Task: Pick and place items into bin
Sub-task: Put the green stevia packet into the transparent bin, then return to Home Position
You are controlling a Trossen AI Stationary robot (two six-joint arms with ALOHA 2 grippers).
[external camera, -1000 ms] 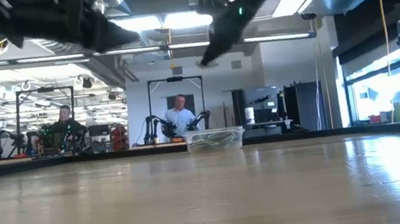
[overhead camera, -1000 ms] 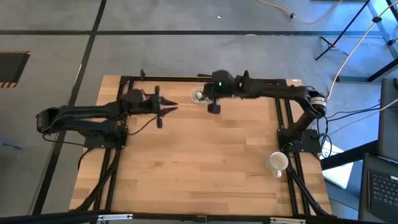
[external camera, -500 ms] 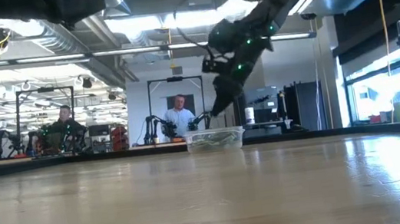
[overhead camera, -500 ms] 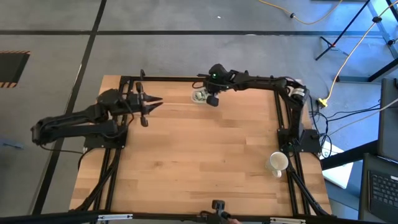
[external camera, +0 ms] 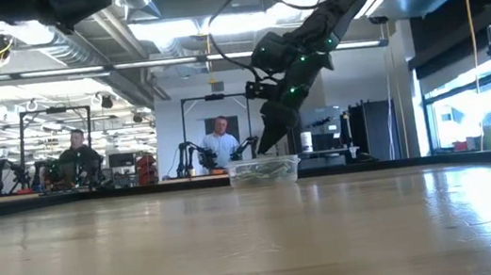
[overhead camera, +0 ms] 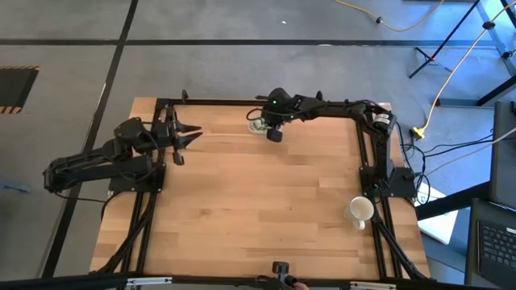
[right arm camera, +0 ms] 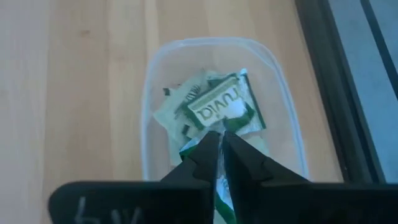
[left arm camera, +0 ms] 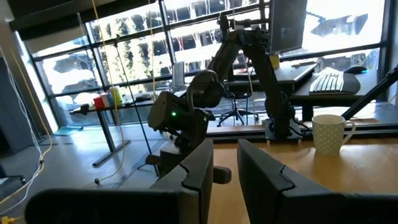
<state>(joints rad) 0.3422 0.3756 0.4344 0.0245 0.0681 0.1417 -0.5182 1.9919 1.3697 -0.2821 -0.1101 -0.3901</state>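
Note:
The bin (right arm camera: 147, 118), a small clear tray, stands near the table's far edge (overhead camera: 256, 125) and holds several pale green and white packets (right arm camera: 219, 111). My right gripper (right arm camera: 221, 135) slants down just above the bin (external camera: 264, 170), shut on one more packet (right arm camera: 222, 190). In the low view its fingertips (external camera: 262, 149) hang a little above the bin's rim. My left gripper (overhead camera: 196, 133) stands open and level, high above the table's far left part, with nothing between its fingers (left arm camera: 225, 163). My right gripper pinches a green and white packet (right arm camera: 222, 190) between its two fingers; the packet shows in the slit between them and beside one finger (right arm camera: 188, 148). The fingers slant down from above over the bin. The fingers hide which part of the packet they have.
A white cup (overhead camera: 360, 210) stands by the right arm's base at the table's right edge and shows in the left wrist view (left arm camera: 329, 132). Black frame rails (overhead camera: 367, 153) run along the table's sides. Bare wood (overhead camera: 258, 209) fills the middle and near part. People sit in the room beyond (external camera: 220, 141).
My right gripper has come down to just over the bin. My left gripper has drawn back toward the table's left edge and risen.

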